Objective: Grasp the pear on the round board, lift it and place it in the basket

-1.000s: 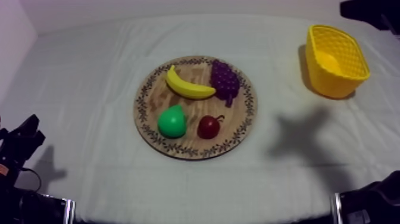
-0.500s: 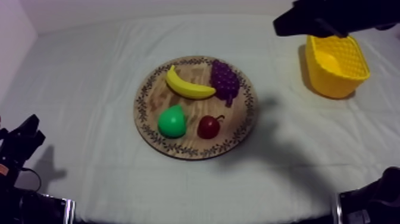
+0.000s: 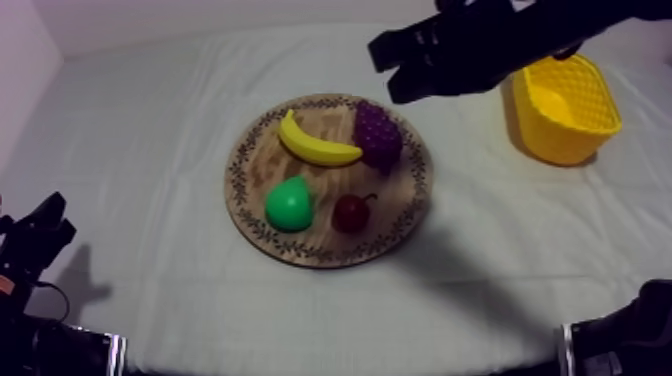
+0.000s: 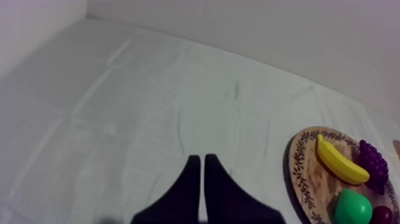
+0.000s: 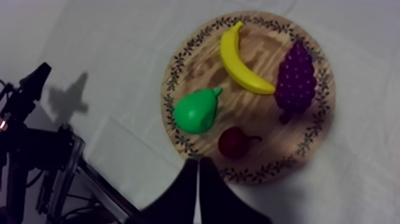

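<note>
Fingers pressed together, the right gripper point(image 5: 198, 162) hangs over the wooden board's point(image 3: 330, 182) edge, upper centre of the top view. The left gripper point(image 4: 199, 159), likewise closed on nothing, rests at lower left. Coming down unparted or off-line, the fingers could knock the pear point(image 3: 289, 204), lower left on the board, into the small red fruit point(image 3: 350, 213) just beside it. A banana point(image 3: 318, 143) and grapes point(image 3: 378, 135) share the board; the yellow basket point(image 3: 560, 135), upper right, looks empty.

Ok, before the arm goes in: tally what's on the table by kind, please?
Banana: 1
Pear: 1
Bunch of grapes: 1
Small red fruit: 1
Board: 1
Basket: 1
Total: 6, with all 4 fruit on the board.
</note>
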